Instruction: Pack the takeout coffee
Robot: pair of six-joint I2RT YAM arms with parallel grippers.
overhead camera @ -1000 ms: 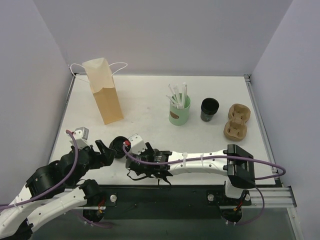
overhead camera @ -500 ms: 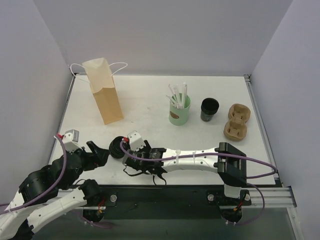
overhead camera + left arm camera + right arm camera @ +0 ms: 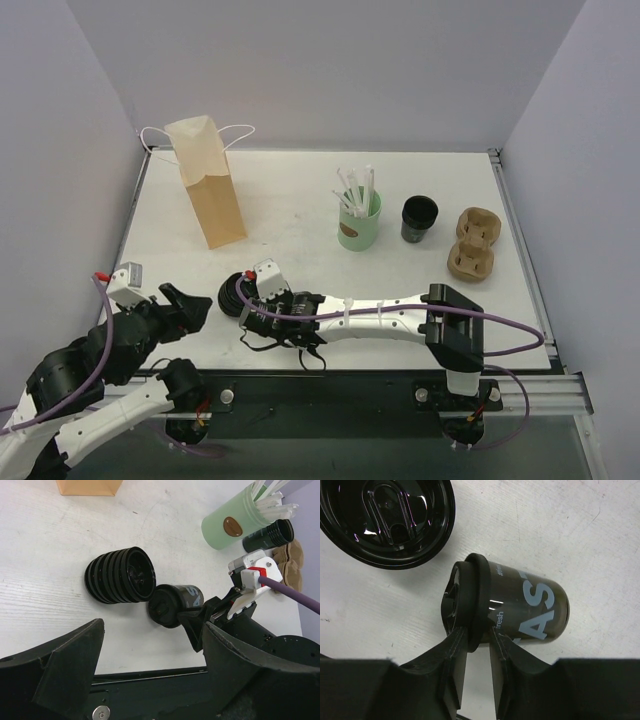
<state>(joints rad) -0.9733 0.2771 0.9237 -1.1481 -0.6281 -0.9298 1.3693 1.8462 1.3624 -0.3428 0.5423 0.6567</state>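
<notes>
The left fingers [image 3: 65,665] are spread wide and hold nothing, hovering over the desk [image 3: 300,200] at its near left. Further back stands a paper bag [image 3: 205,180]. A stack of black lids [image 3: 120,575] stands upright. Touching its right edge is the takeout coffee [image 3: 520,605], tipped on its side, lid toward the stack. The right fingers [image 3: 452,655] are narrowed to a pinch on the lid's rim. Well to the right stand a green cup [image 3: 359,225] of straws, an open black cup [image 3: 419,218] and a cardboard carrier [image 3: 472,242].
</notes>
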